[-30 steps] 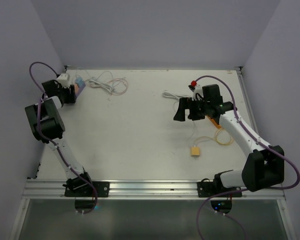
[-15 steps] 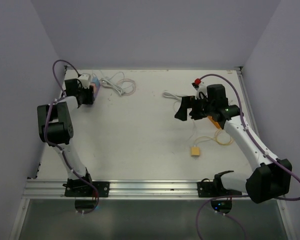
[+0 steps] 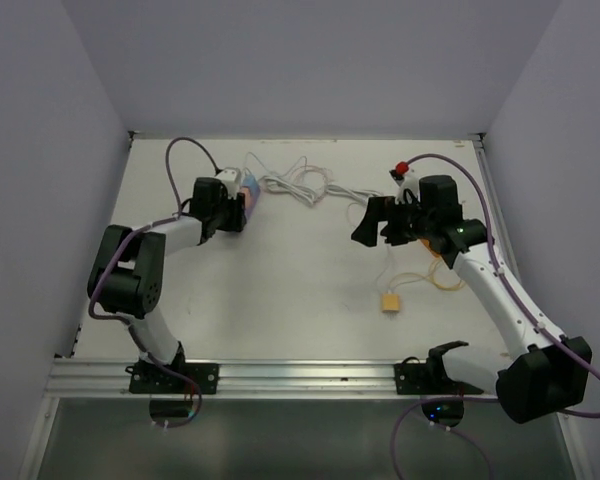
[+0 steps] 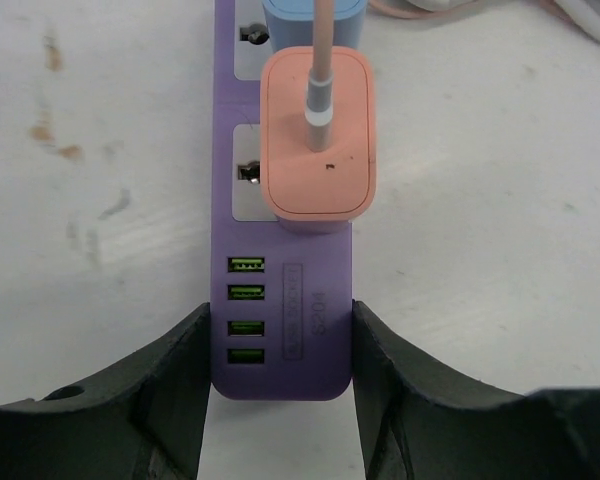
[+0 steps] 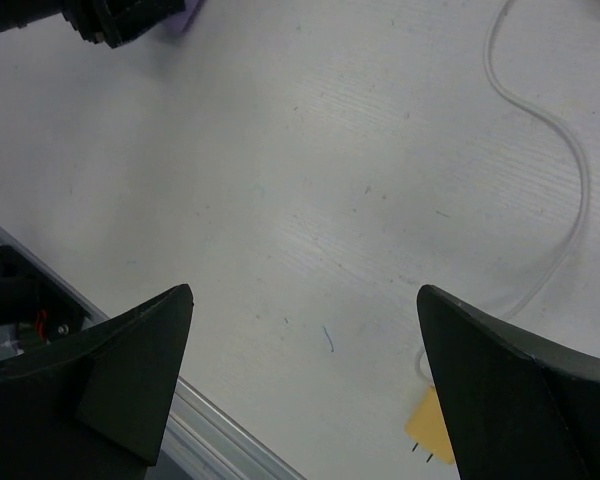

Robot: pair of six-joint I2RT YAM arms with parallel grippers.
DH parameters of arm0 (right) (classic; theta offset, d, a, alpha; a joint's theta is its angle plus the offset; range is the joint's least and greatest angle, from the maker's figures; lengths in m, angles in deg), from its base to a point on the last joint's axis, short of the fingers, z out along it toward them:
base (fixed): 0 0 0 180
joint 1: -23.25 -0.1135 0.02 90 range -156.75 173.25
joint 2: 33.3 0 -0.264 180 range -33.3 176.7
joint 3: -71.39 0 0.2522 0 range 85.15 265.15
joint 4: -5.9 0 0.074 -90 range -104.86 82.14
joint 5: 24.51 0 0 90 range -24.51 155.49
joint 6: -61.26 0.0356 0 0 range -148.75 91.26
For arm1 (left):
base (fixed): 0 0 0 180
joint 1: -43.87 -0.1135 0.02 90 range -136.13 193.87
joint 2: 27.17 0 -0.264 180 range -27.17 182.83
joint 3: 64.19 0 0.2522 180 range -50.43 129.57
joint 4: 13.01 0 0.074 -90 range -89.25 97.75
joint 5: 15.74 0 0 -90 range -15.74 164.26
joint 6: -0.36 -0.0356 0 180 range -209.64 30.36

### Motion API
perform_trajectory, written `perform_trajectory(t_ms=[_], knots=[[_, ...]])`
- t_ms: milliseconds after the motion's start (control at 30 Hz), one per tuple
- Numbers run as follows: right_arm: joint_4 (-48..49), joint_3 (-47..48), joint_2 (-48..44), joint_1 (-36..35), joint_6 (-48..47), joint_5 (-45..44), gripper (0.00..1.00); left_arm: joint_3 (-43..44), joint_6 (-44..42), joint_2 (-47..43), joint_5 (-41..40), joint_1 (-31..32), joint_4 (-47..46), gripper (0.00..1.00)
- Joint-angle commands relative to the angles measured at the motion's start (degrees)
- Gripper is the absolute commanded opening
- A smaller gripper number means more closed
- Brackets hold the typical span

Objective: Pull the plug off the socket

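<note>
A purple power strip (image 4: 285, 300) lies on the white table, with a salmon-pink plug (image 4: 318, 145) and a blue plug (image 4: 312, 18) behind it seated in its sockets. My left gripper (image 4: 280, 370) is shut on the strip's near end, by the green USB ports. In the top view the strip (image 3: 246, 196) sits left of centre with the left gripper (image 3: 230, 210) on it. My right gripper (image 3: 372, 220) is open and empty, held above the table right of centre; in its wrist view (image 5: 305, 330) only bare table lies between the fingers.
White and pink cables (image 3: 305, 185) trail from the strip toward the right. A loose yellow plug (image 3: 390, 302) with its thin cable lies near the right arm, also in the right wrist view (image 5: 432, 428). An orange object (image 3: 430, 246) sits under the right arm.
My left gripper has dragged the power strip from the far left corner rightward toward the table's middle, cables trailing along. The right gripper has shifted slightly and stays open.
</note>
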Motion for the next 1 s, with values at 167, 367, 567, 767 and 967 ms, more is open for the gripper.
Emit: perform_trajectory(t_ms=[167, 367, 567, 767, 967], knots=[[-2.6, -2.3, -4.6, -0.8, 1.3, -2.1, 0.98, -12.1, 8.8, -9.4, -4.2, 15.1, -8.0, 0.06], [-3.9, -3.5, -6.5, -1.3, 1.6, -3.4, 0.98, -15.9, 9.6, -14.6, -9.0, 27.2, -6.4, 0.06], [-4.6, -4.5, -8.2, -1.7, 2.0, -4.7, 0.98, -20.8, 11.6, -20.5, -16.6, 37.8, -3.0, 0.08], [-4.4, -5.6, -8.3, -1.8, 2.5, -4.8, 0.98, -22.2, 8.4, -23.9, -17.5, 39.3, -0.5, 0.20], [-4.1, -5.3, -7.6, -2.0, 2.9, -5.0, 0.98, -22.3, 5.7, -19.5, -11.8, 39.3, -2.7, 0.28]])
